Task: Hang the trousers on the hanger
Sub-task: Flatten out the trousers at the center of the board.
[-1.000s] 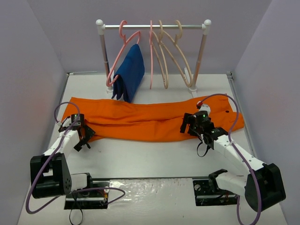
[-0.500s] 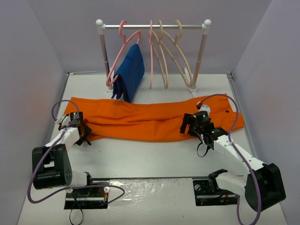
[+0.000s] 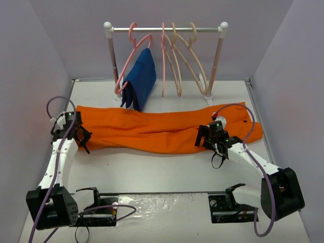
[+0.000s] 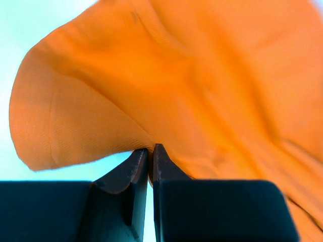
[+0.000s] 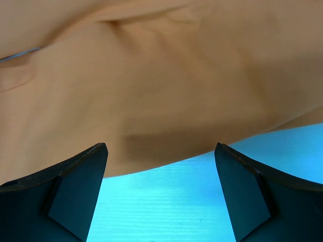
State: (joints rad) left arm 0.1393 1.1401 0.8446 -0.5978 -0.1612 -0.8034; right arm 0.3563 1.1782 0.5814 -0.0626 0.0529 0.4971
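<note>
The orange trousers (image 3: 162, 129) lie flat across the table, left to right. My left gripper (image 3: 84, 138) sits at their left end. In the left wrist view the left gripper (image 4: 150, 151) is shut on a fold at the edge of the trousers (image 4: 202, 75). My right gripper (image 3: 205, 135) rests at the near edge of the trousers toward their right end. It (image 5: 160, 147) stands open, the cloth (image 5: 161, 75) just beyond its fingertips and nothing between them. A cream-beige hanger (image 3: 196, 63) hangs on the rail behind, with a second like it (image 3: 176, 66) beside it.
A small clothes rail (image 3: 164, 29) stands at the back of the table. It carries pink hangers (image 3: 163, 61), one (image 3: 132, 50) of them holding a dark blue garment (image 3: 140, 78). Purple walls close in left, right and behind.
My left gripper has shut on the left end of the trousers, and its arm has swung back and to the left. The right arm has barely moved and stays open.
</note>
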